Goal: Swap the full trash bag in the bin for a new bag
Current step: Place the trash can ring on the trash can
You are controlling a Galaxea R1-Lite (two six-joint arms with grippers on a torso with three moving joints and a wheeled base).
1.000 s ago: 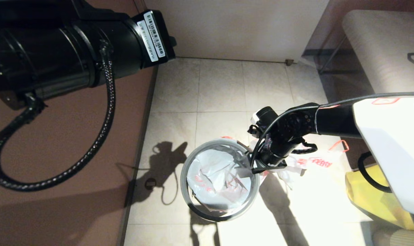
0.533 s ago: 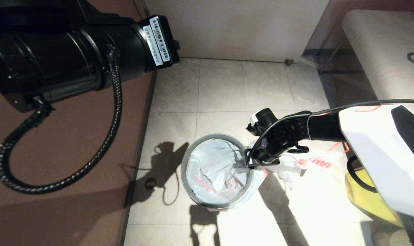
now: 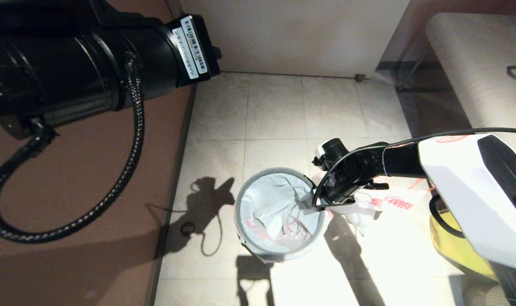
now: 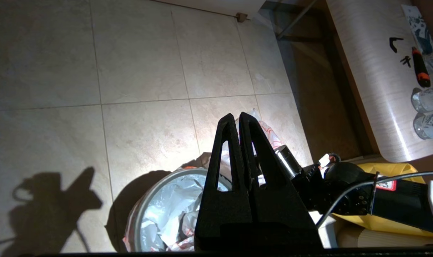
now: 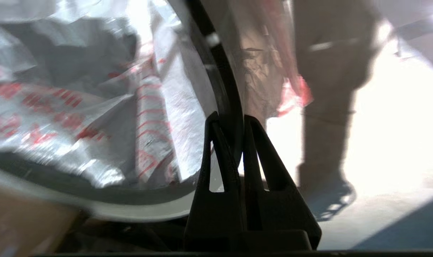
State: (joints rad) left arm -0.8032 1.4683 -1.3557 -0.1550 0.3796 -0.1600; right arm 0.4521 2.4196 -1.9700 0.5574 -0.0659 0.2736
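Note:
The bin point(image 3: 238, 209) stands on the tiled floor, and the new bag point(image 3: 271, 207) lines its inside, crumpled white with red print. My right gripper point(image 3: 317, 205) is at the bin's right side, shut on the thin grey hoop point(image 5: 221, 71) with one finger inside and one outside; the new bag point(image 5: 95, 107) lies beside the inner finger. The full trash bag point(image 3: 391, 203) lies on the floor just right of the bin, behind my right wrist. My left gripper point(image 4: 236, 116) hangs high above the bin point(image 4: 140, 208), shut and empty.
A big yellow bag point(image 3: 453, 244) sits at the right, under my right arm. A pale bench point(image 3: 474, 63) with bottles point(image 4: 428, 114) on it stands far right. A wall runs along the back, and a brown surface point(image 3: 70, 191) lies left of the tiles.
My right gripper has carried the grey hoop from a raised, tilted position down onto the bin's top, and the bin has shifted slightly right. The left arm swayed and came back.

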